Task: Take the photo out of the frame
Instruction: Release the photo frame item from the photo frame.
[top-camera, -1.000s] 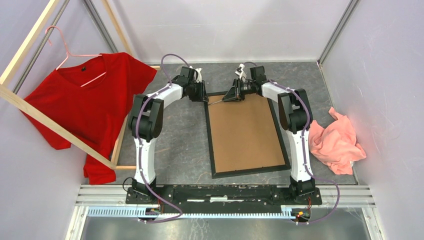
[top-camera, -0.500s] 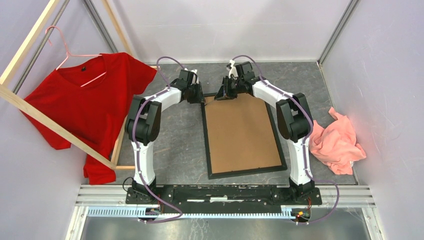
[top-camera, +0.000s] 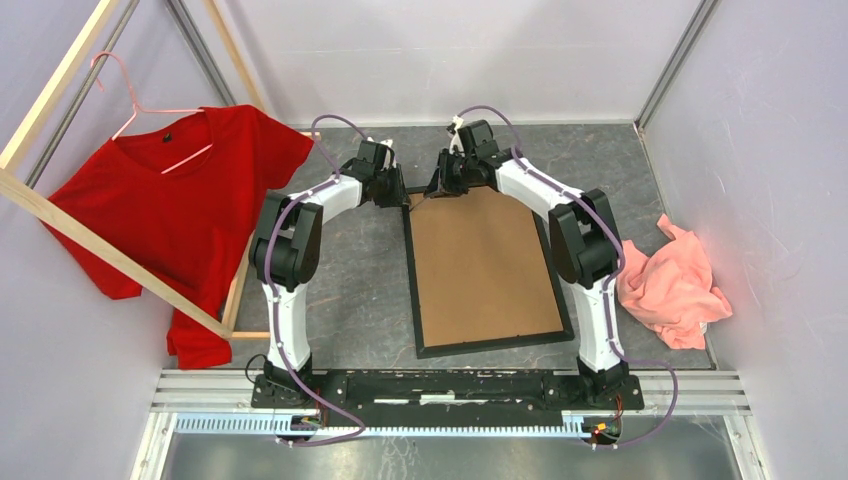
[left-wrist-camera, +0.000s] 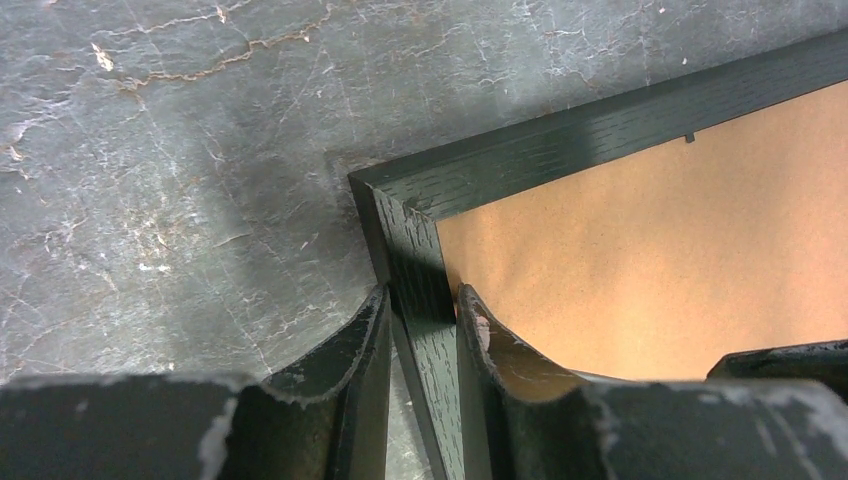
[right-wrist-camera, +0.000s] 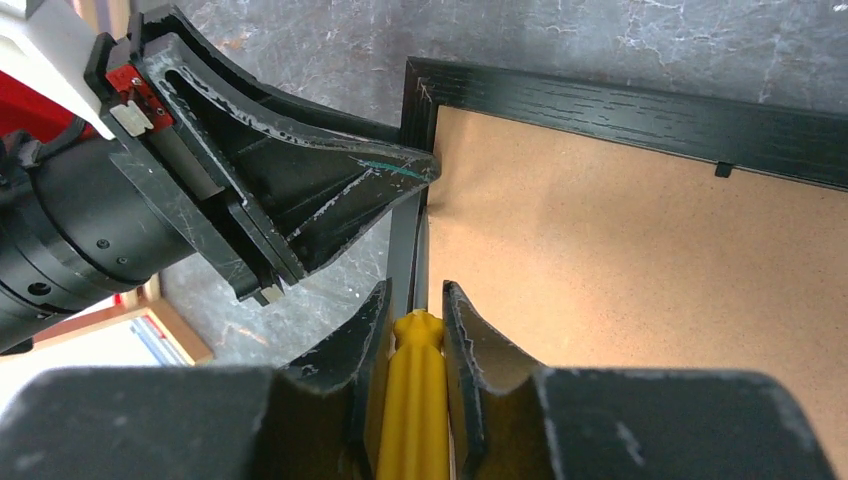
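Left wrist view: my left gripper (left-wrist-camera: 424, 305) clamps the frame (left-wrist-camera: 600, 125) by a corner rail. It lies flat on the counter (left-wrist-camera: 150, 150), backing (left-wrist-camera: 650, 250) up — my right gripper (right-wrist-camera: 417, 300) grips a yellow tool (right-wrist-camera: 415, 400).

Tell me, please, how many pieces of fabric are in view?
2: a red T-shirt on a pink hanger at the left, and a crumpled salmon cloth lying on the table right of the frame.

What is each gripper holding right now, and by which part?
Left gripper clamps the frame by its side rail, just short of a corner. Right gripper holds a yellow tool by its handle.
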